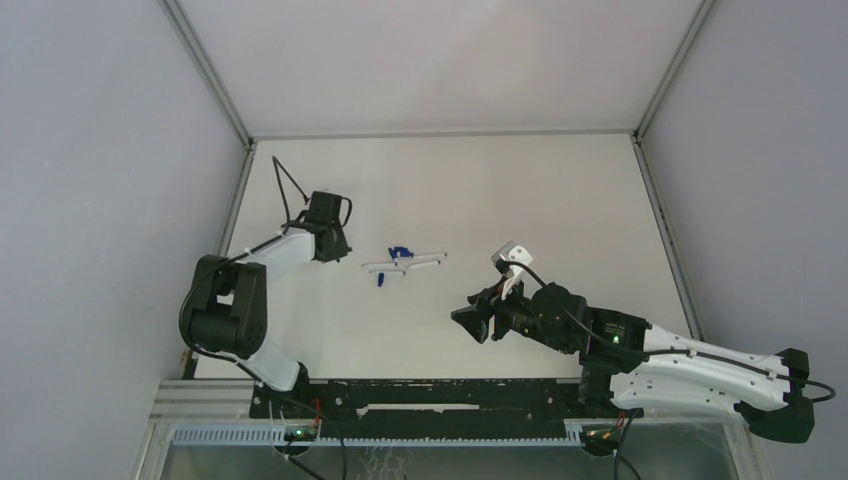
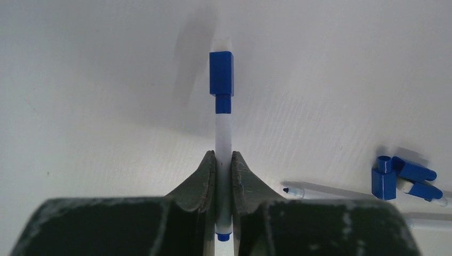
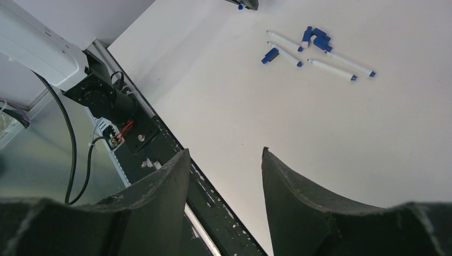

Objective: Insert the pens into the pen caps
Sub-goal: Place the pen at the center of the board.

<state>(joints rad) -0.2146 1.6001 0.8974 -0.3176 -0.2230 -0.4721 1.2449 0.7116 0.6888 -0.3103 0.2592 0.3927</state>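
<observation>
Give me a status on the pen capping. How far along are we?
Done: one pen looks capped, with a blue cap on its tip. In hand: the left end effector is clamped on that pen; the right end effector is open and empty. Left: the other pens and loose caps lie apart on the table.

The left arm [image 1: 280, 250] is reaching over the table's [image 1: 500, 190] left side, the left gripper [image 2: 224, 157] pinching a white pen [image 2: 223, 133]. The right arm [image 1: 690, 360] is stretching high over the table's near side, the right gripper [image 3: 226, 152] gaping empty.
</observation>
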